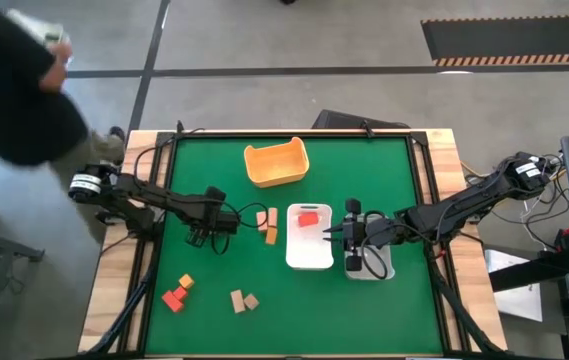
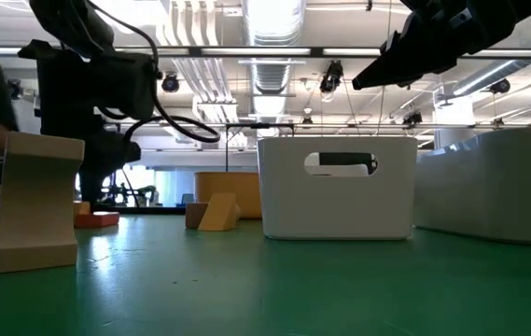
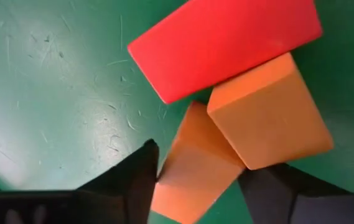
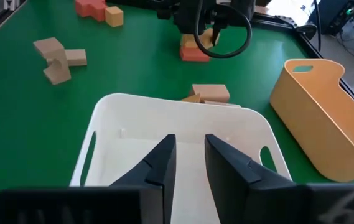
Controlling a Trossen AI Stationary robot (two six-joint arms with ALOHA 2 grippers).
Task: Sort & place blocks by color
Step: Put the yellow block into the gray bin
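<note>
Blocks (image 1: 176,295) in red, orange and tan lie part-sorted on the green tabletop (image 1: 214,170), most of them loose towards 7 and 8 o'clock. The yellow-orange tub (image 1: 277,162) sits at 12 o'clock with nothing showing in it. The white tray (image 1: 310,250) lies just right of centre and holds one red piece (image 1: 308,217), which suggests red is being collected there. A clear tray (image 1: 376,266) lies just beside it towards 3 o'clock.

The left gripper (image 3: 198,160) works at 9 o'clock, its jaws pressed against either side of an orange block (image 3: 192,180). That block is wedged against a second orange block (image 3: 270,118) and a red bar (image 3: 226,43), so lifting it is likely to nudge both neighbours. The right gripper (image 1: 347,237) hangs over the seam between the two trays. Its jaws are almost together with nothing between them, seemingly waiting its turn. A tan pair (image 4: 211,93) rests near the white tray's 9 o'clock edge.

The green surface is scuffed and scratched and is framed in pale wood. Beyond it is grey floor, and a dark-clad person (image 1: 14,90) stands off the 10 o'clock corner. Ducts and strip lights run overhead.
</note>
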